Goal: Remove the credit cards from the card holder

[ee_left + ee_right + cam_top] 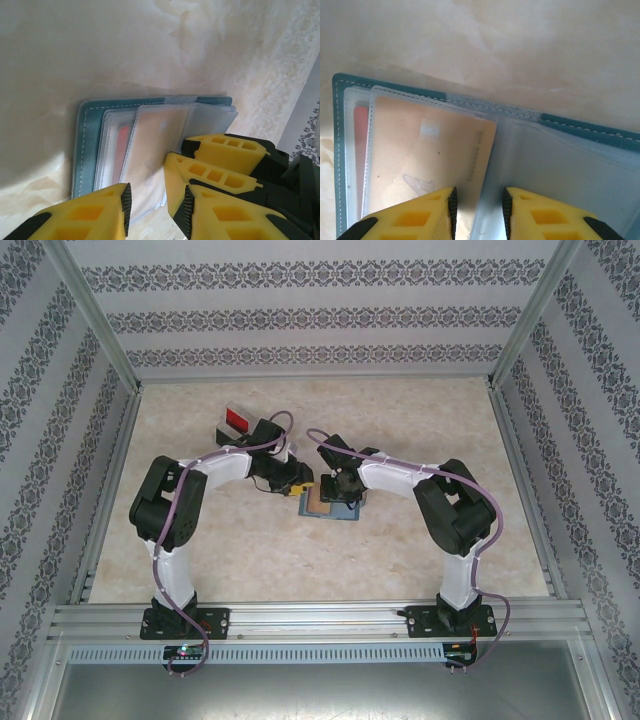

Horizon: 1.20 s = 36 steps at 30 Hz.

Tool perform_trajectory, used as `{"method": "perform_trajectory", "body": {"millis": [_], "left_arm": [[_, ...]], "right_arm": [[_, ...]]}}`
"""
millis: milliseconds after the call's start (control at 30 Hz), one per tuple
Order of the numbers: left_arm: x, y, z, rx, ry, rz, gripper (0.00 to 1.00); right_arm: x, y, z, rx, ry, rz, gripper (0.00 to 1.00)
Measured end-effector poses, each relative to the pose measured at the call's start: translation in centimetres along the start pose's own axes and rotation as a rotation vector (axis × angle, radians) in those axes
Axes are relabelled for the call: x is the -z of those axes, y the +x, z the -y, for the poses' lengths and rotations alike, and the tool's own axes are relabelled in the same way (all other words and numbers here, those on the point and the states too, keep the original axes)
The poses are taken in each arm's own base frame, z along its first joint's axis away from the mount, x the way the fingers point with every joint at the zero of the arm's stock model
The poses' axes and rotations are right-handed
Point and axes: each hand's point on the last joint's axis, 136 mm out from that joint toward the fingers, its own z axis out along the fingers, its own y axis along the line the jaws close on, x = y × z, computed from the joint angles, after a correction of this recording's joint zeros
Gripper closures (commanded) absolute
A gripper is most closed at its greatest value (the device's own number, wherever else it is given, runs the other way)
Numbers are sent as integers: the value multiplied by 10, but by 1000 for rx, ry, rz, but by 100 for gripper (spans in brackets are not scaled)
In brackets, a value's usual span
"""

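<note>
Yellow fingers [410,220] of the right tool [478,205] sit closest in its wrist view. They stand a little apart, straddling the free edge of a clear sleeve [368,165], and nothing looks clamped between them. The card holder [600,132] lies open and flat near the middle of the surface [520,50], with both arms meeting over it. An orange credit card [430,150] sits in the top sleeve and a red credit card [360,125] peeks from the sleeve beneath. Both are inside their pockets.

The left tool [155,205] hovers at the holder's corner, just beside the right tool. Its fingers are apart too, with the sleeve's corner in the gap.

The step in hand seems to be drawing out the orange card. To do it well, one tool should press the holder flat so it cannot slide or lift. The other should nip only the card's edge, not the soft sleeve with it, and pull low, in line with the pocket's mouth. I cannot tell for certain which way that mouth opens, though the card's edge by the spine looks the more exposed. With the tools this close, small moves would keep the fingers from knocking together.
</note>
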Motion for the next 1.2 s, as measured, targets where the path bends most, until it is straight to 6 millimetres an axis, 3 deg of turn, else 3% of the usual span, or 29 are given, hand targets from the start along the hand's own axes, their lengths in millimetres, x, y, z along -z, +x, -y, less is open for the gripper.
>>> {"method": "perform_trajectory", "body": {"millis": [367, 1200], "left_arm": [[-17, 6, -10, 5, -35, -53, 63], [-23, 8, -10, -127, -110, -102, 68]], "right_arm": [[0, 0, 0, 3, 0, 1, 72], [-1, 0, 0, -20, -66, -5, 73]]}}
